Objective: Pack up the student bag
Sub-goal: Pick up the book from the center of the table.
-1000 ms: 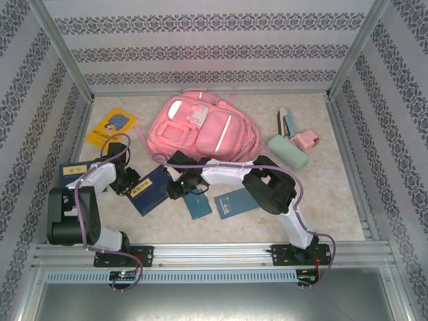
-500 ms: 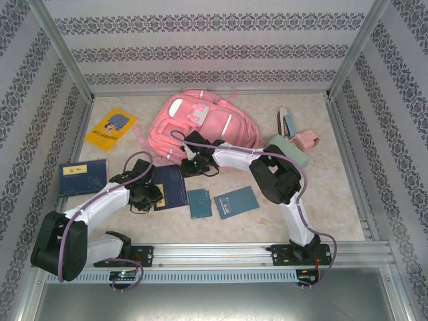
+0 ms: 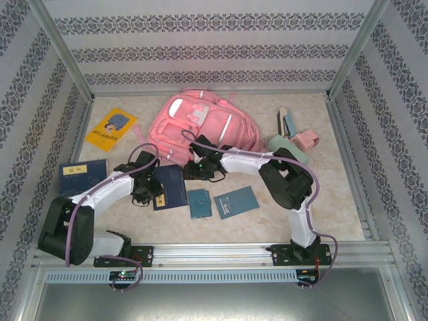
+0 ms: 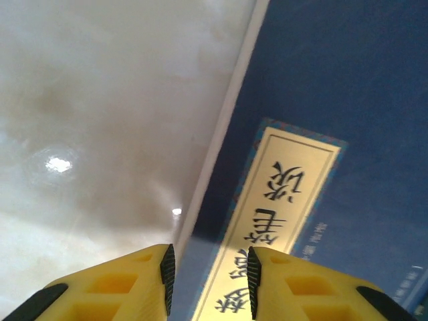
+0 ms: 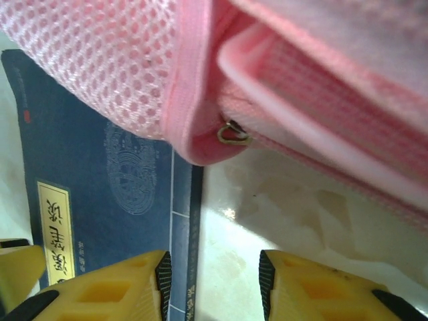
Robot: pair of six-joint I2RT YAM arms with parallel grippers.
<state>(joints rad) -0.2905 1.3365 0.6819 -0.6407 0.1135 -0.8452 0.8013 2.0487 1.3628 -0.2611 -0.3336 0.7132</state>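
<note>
A small teal book and a wider teal booklet lie nearest the arm bases. Just beyond them, the left gripper hangs low over the navy book. Its fingers are a narrow gap apart, straddle the book's edge and pinch nothing. The right gripper has its fingers moderately apart and empty. It is at the lower edge of the student bag, near a metal ring. The bag lies flat at the table's far middle. A yellow book lies far left.
</note>
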